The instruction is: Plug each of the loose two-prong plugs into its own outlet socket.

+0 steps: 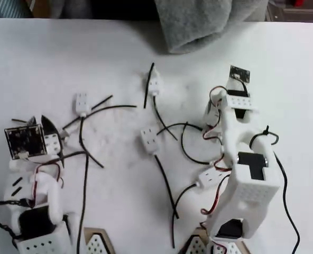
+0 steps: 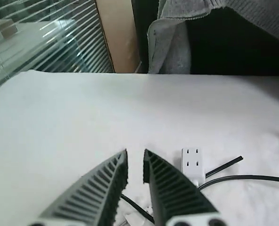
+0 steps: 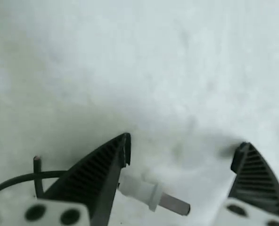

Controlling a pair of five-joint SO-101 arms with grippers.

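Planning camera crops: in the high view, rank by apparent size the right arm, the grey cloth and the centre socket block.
1. right arm, though raised nearer the camera
2. grey cloth, cut off at the edge
3. centre socket block, clearly smallest

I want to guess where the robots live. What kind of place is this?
Probably a robot workshop or lab: two robot arms at a white table strewn with outlet sockets and cords, window blinds beyond.
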